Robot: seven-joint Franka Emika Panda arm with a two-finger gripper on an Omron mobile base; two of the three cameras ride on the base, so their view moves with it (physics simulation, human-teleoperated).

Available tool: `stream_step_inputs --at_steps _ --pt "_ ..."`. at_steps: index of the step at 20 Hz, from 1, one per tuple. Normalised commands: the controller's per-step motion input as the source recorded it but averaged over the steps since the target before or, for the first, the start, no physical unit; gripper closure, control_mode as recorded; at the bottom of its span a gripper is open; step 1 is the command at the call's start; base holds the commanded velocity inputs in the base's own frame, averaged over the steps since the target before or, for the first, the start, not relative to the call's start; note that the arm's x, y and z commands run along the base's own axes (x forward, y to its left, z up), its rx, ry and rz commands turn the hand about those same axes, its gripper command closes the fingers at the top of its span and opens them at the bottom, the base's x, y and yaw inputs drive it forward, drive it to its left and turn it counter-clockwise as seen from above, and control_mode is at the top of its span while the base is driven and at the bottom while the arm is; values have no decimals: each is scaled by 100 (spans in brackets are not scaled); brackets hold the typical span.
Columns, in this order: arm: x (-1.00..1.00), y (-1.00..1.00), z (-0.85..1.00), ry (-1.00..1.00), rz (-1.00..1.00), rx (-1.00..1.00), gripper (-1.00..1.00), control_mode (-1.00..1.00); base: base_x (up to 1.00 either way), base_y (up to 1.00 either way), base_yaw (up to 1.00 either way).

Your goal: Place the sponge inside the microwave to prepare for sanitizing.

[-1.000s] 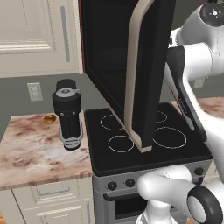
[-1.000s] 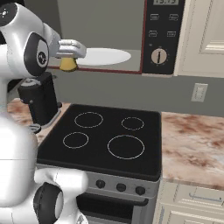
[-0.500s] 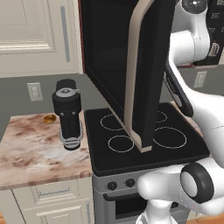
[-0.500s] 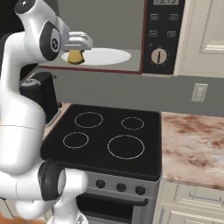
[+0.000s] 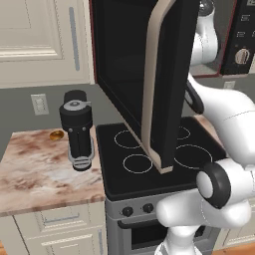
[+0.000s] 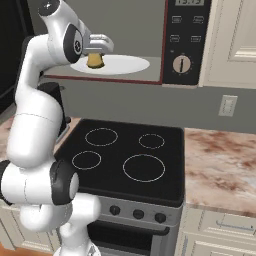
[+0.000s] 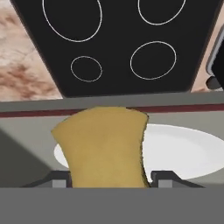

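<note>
The microwave (image 6: 183, 35) hangs above the stove with its dark glass door (image 5: 124, 69) swung wide open, beige handle (image 5: 155, 84) facing out. Inside lies a white round plate (image 6: 125, 64). My gripper (image 6: 95, 53) reaches into the cavity from the left and is shut on the sponge (image 6: 95, 61), a dull-yellow block at the plate's left part. I cannot tell whether it touches the plate. In the hand view the sponge (image 7: 103, 146) stands between my dark fingertips (image 7: 61, 177), with the plate (image 7: 183, 151) behind it.
The black stovetop (image 6: 125, 157) with several burner rings lies below the microwave. A black appliance (image 5: 77, 129) and a small amber disc (image 5: 56, 134) sit on the marble counter (image 5: 40, 174) left of it. More marble counter (image 6: 220, 160) lies to the right.
The arm has carried the sponge rightward and slightly upward, from the cavity's left edge to over the plate. The grip has stayed the same.
</note>
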Motion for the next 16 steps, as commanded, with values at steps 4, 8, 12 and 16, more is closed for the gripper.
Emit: stream_step_inputs --at_steps 4,8,12,16 --pt "65 0 -3 2 0 0 100 -100 0 0 0" --pt "43 0 -7 0 0 0 100 -100 0 0 0" --pt "14 0 -8 1 0 0 100 -100 0 0 0" --pt "-25 0 0 0 0 0 100 -100 0 0 0"
